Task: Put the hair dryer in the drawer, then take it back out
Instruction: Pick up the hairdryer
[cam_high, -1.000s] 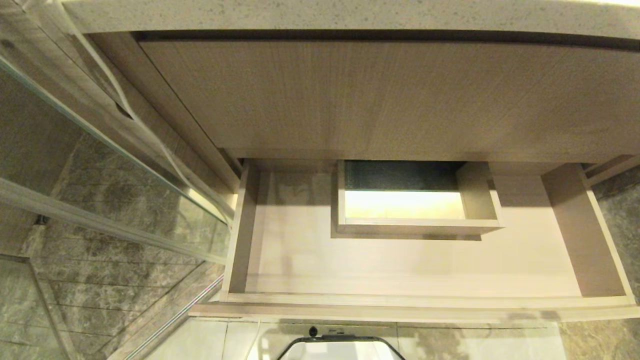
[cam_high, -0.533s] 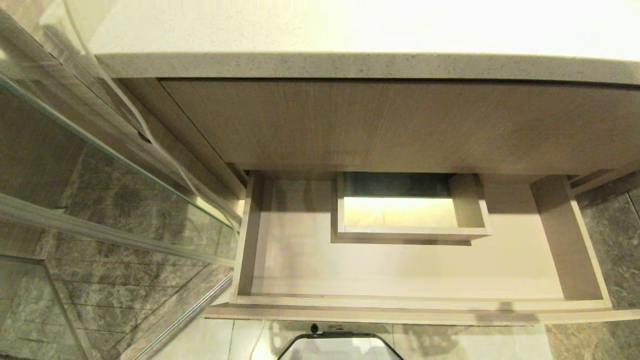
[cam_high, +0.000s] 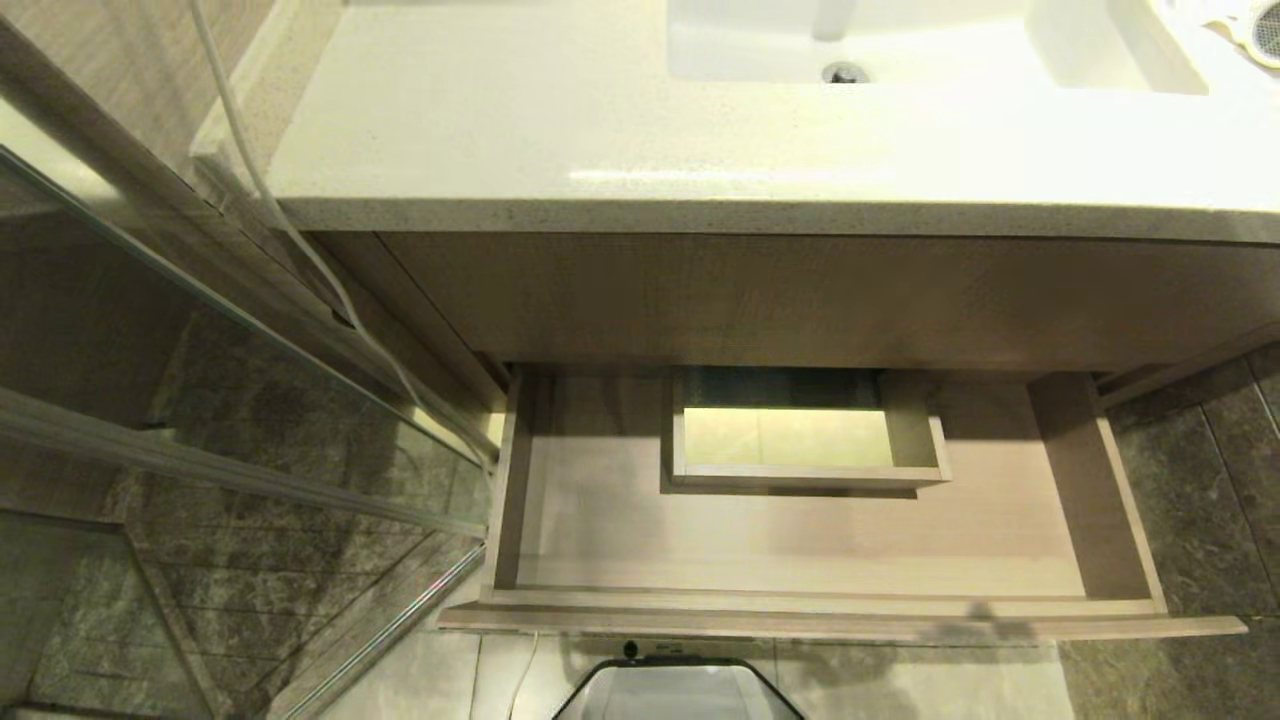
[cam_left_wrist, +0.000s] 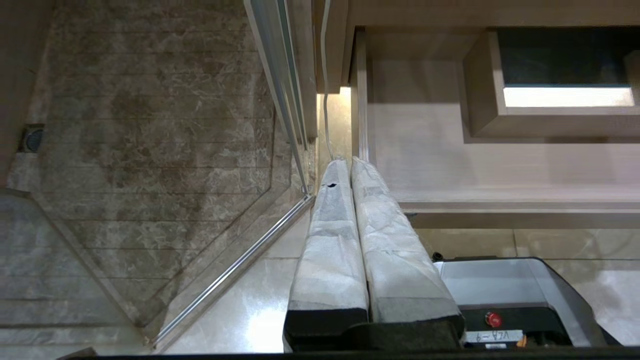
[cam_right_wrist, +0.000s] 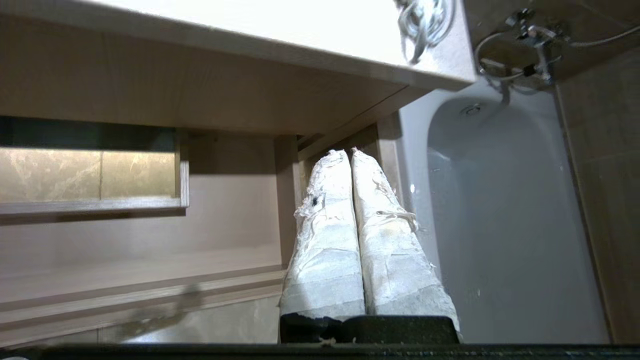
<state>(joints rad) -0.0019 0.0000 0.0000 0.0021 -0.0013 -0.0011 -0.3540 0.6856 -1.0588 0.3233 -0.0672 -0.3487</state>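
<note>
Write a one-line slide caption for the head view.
Open, empty drawer below the vanity counter; hair dryer at the counter's far right.

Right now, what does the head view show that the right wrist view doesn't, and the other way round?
Only the head view shows the sink, the glass screen at the robot's left, and a corner of the hair dryer on the countertop. Only the right wrist view shows the right gripper, shut and empty, a bathtub and a coiled cord. Both show the open, empty drawer with its base cutout.
</note>
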